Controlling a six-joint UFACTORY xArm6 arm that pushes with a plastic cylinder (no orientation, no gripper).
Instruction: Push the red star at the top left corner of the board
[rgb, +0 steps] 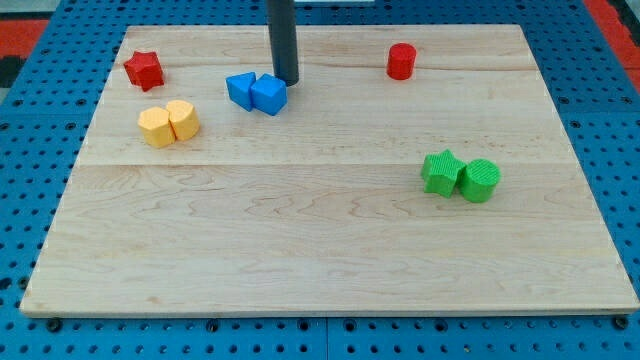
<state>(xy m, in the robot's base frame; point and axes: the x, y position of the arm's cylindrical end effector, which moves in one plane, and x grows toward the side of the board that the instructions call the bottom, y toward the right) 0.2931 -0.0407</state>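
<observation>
The red star (144, 69) lies near the board's top left corner, a little in from the edges. My tip (287, 81) is the lower end of the dark rod and stands well to the right of the star, touching or just behind the right one of two blue blocks (268, 94). The other blue block (241, 89) sits against it on the left. The rod comes down from the view's top.
Two yellow blocks (168, 124) sit together below the red star. A red cylinder (401, 61) stands at the top right. A green star (441, 172) and a green cylinder (479, 180) sit together at the right. The wooden board (320, 270) lies on a blue pegboard.
</observation>
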